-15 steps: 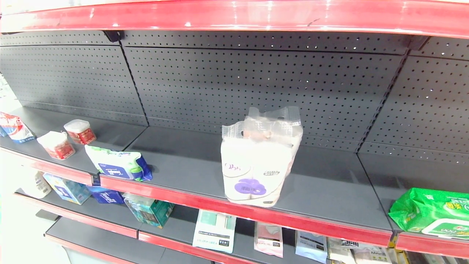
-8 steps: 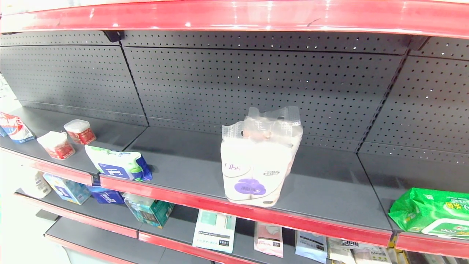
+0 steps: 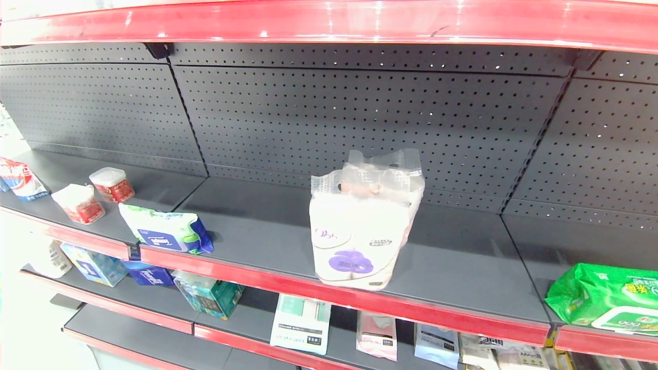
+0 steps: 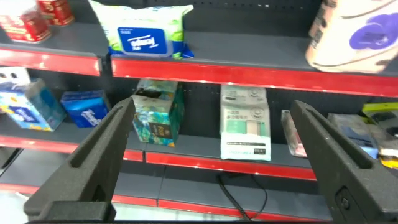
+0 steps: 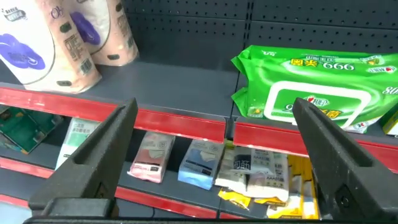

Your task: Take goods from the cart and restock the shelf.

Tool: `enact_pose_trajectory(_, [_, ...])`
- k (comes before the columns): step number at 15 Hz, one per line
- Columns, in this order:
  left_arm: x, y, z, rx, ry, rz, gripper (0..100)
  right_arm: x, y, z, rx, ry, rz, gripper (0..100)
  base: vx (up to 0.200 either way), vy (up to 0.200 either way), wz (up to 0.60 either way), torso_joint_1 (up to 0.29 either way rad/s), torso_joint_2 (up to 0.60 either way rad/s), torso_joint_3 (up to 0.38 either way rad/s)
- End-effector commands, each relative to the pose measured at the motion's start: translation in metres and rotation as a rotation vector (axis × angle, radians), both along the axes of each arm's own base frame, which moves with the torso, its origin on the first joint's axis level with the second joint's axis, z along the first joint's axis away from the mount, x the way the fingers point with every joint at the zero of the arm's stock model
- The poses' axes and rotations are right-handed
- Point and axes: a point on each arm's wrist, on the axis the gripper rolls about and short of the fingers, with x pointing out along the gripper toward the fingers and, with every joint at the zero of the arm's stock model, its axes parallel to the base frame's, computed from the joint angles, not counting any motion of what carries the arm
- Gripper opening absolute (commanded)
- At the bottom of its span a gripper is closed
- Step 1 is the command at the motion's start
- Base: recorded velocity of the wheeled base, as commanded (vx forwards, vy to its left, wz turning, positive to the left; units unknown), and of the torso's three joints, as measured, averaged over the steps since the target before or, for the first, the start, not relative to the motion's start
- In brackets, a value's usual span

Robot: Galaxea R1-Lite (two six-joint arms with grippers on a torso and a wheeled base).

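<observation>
A pack of toilet rolls (image 3: pixel 362 226) in clear wrap stands upright near the front lip of the dark shelf (image 3: pixel 257 231); its base shows in the left wrist view (image 4: pixel 354 34) and its side in the right wrist view (image 5: pixel 59 43). My left gripper (image 4: pixel 214 158) is open and empty, held in front of the lower shelf rows below a blue-and-white wipes pack (image 4: pixel 144 28). My right gripper (image 5: pixel 217 162) is open and empty too, in front of the red shelf edge (image 5: pixel 186 124), between the rolls and a green wipes pack (image 5: pixel 317 81).
Two red-labelled tubs (image 3: pixel 92 195) and a blue wipes pack (image 3: pixel 164 228) lie at the shelf's left; the green wipes pack (image 3: pixel 606 298) at its right. Lower shelves carry boxes and packets (image 3: pixel 300 324). Bare shelf surface lies either side of the rolls.
</observation>
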Motion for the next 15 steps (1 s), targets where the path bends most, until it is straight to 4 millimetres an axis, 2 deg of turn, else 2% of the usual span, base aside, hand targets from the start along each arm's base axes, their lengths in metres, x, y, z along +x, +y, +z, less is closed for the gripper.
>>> enact_pose_trajectory(1, [0.0,-0.0002,0.0,0.0,0.0,0.012,100,0.0001,0.0,0.0,0.0,0.0,0.0,100,0.0,0.0,0.0,0.0,0.0,0.0])
enact_pose_trajectory(4, [-0.0074,-0.0016,-0.0016,-0.004,-0.097,0.1,100,0.0001,0.0,0.0,0.0,0.0,0.0,100,0.0,0.0,0.0,0.0,0.0,0.0])
enact_pose_trajectory(15, [-0.0074,-0.0016,-0.0018,-0.004,-0.095,0.1,100,0.0001,0.0,0.0,0.0,0.0,0.002,100,0.0,0.0,0.0,0.0,0.0,0.0])
